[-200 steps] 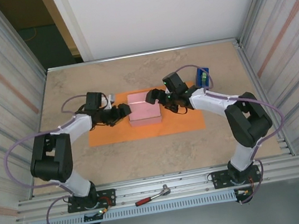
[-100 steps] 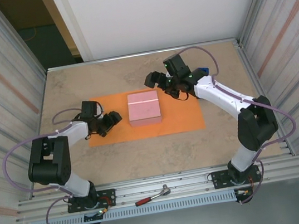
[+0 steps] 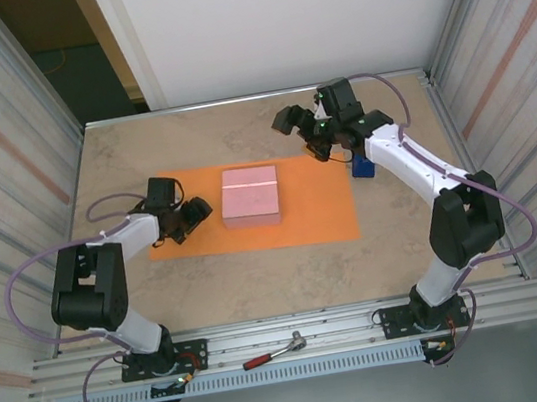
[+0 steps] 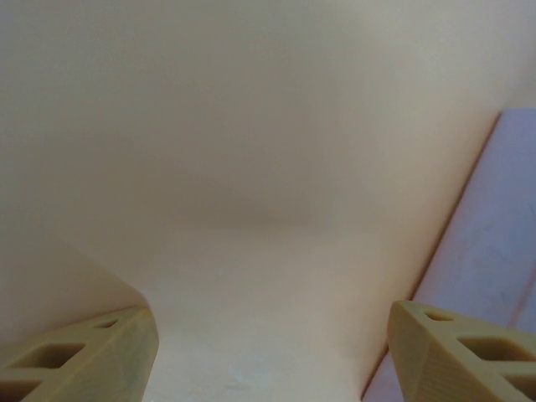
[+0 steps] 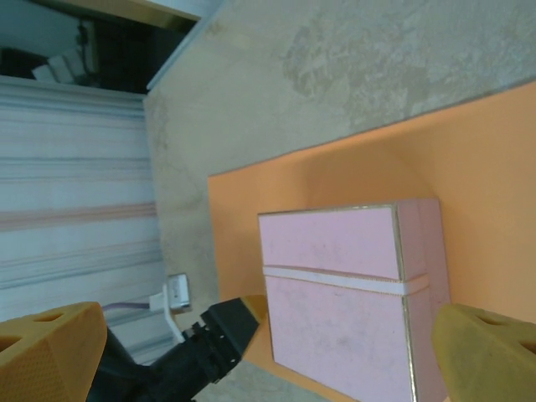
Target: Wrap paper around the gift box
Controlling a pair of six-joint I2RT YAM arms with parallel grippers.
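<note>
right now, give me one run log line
gift box: on paper, unwrapped | left gripper: open, over paper's left end | right gripper: open, beyond paper's far edge

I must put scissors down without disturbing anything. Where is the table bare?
Free: the table strip between the paper and the arm bases, and the far left corner behind the paper. Crowded: the paper's left end, at the left gripper, and its right edge, by the tape dispenser.

From high at the near edge we look steeply down on the whole table (image 3: 189,142). Our right wrist camera, raised, looks back across the box (image 5: 343,285) and paper (image 5: 469,167), which the top view shares. Our left wrist camera sits hard against a pale, blurred surface.
</note>
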